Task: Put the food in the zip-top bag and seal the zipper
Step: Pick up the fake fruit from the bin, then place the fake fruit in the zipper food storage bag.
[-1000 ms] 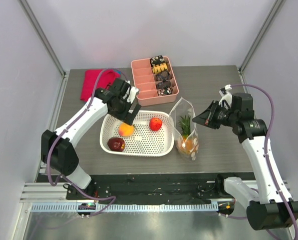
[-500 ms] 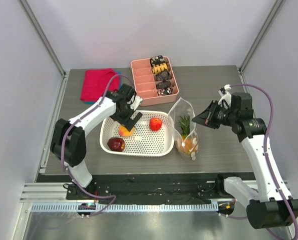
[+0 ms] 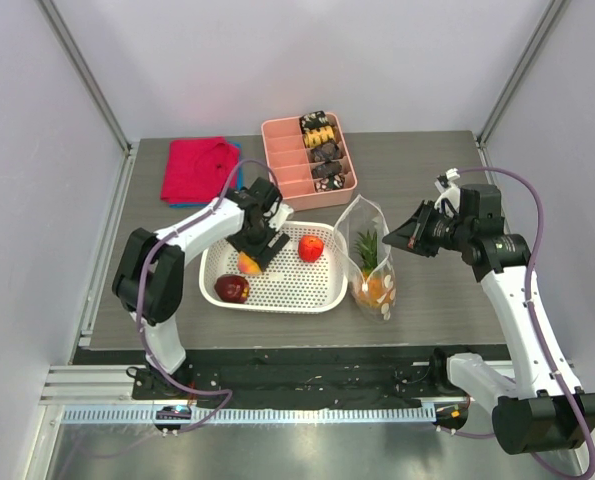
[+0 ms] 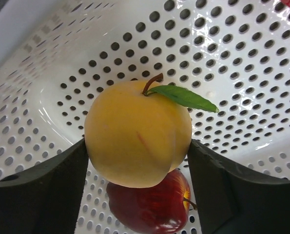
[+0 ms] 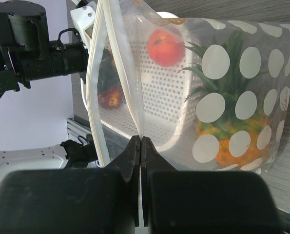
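The orange peach [image 3: 247,263] lies in the white basket [image 3: 277,303], with the dark red apple [image 3: 232,289] beside it and the small bright red apple [image 3: 311,247] further right. My left gripper [image 3: 260,245] is down in the basket. In the left wrist view its fingers [image 4: 47,195] touch both sides of the peach [image 4: 137,122], above the dark red apple [image 4: 149,207]. The zip-top bag [image 3: 369,250] stands upright right of the basket, with the pineapple [image 3: 374,275] inside. My right gripper [image 3: 402,240] is shut on the bag's mouth edge [image 5: 141,141], and the zipper [image 5: 98,73] gapes open.
A pink divided tray [image 3: 307,160] with black patterned and yellow hair accessories stands behind the basket. A red cloth [image 3: 197,168] lies at the back left. The basket's wall [image 4: 232,58] surrounds the left gripper.
My left gripper has moved down into the basket, over the peach, and now has its fingers on both sides of it. The right gripper and the bag have not moved.
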`<move>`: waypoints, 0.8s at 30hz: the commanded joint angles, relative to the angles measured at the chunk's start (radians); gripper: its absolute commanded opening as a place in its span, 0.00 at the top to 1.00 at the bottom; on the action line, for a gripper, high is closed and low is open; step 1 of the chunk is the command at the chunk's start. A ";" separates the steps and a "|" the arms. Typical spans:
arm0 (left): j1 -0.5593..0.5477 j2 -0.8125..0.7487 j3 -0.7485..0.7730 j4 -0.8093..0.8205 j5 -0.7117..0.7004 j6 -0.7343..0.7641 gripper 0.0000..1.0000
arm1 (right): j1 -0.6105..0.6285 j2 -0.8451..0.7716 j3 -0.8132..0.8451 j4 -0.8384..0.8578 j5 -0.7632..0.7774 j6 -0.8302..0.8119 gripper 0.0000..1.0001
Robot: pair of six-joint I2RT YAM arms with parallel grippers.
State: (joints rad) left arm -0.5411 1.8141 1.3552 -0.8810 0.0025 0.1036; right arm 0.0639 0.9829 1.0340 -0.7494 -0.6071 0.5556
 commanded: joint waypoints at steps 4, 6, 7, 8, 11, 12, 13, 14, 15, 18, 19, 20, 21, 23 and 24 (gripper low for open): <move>-0.002 -0.027 0.031 -0.027 0.103 -0.024 0.44 | -0.003 0.011 0.034 0.016 -0.011 -0.014 0.99; -0.002 -0.056 0.073 -0.053 0.122 -0.031 0.53 | -0.001 0.013 0.035 0.018 -0.011 -0.017 0.99; -0.002 -0.070 0.091 -0.074 0.152 -0.035 0.59 | -0.001 0.016 0.035 0.018 -0.011 -0.019 0.99; -0.003 -0.090 0.113 -0.081 0.168 -0.044 0.61 | -0.003 0.014 0.035 0.016 -0.011 -0.019 0.99; -0.019 -0.157 0.234 -0.095 0.237 -0.073 0.63 | -0.001 0.014 0.035 0.018 -0.010 -0.019 0.99; -0.028 -0.170 0.269 -0.093 0.246 -0.088 0.63 | -0.001 0.014 0.032 0.018 -0.007 -0.019 0.99; -0.051 -0.191 0.344 -0.093 0.257 -0.096 0.63 | -0.003 0.014 0.032 0.016 0.000 -0.019 0.99; -0.065 -0.197 0.379 -0.087 0.287 -0.099 0.63 | -0.001 0.014 0.032 0.015 0.003 -0.019 0.99; -0.082 -0.211 0.410 -0.076 0.295 -0.128 0.63 | -0.001 0.014 0.034 0.015 0.004 -0.019 0.99; -0.151 -0.226 0.496 0.003 0.330 -0.159 0.61 | -0.001 0.017 0.035 0.015 0.004 -0.019 0.99; -0.187 -0.234 0.507 0.029 0.336 -0.183 0.61 | -0.003 0.017 0.035 0.015 0.004 -0.017 0.99; -0.206 -0.231 0.512 0.054 0.341 -0.192 0.61 | -0.001 0.016 0.035 0.015 0.001 -0.017 0.99; -0.224 -0.228 0.516 0.089 0.341 -0.200 0.60 | -0.001 0.019 0.035 0.015 0.001 -0.019 0.99; -0.270 -0.194 0.533 0.106 0.344 -0.214 0.60 | -0.003 0.019 0.038 0.013 0.000 -0.020 0.99; -0.284 -0.179 0.535 0.126 0.343 -0.219 0.60 | -0.003 0.017 0.040 0.013 0.000 -0.020 0.99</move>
State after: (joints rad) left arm -0.7738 1.5726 1.8748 -0.8364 0.3019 -0.0593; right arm 0.0639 0.9981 1.0348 -0.7498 -0.6067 0.5510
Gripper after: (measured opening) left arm 0.729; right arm 0.022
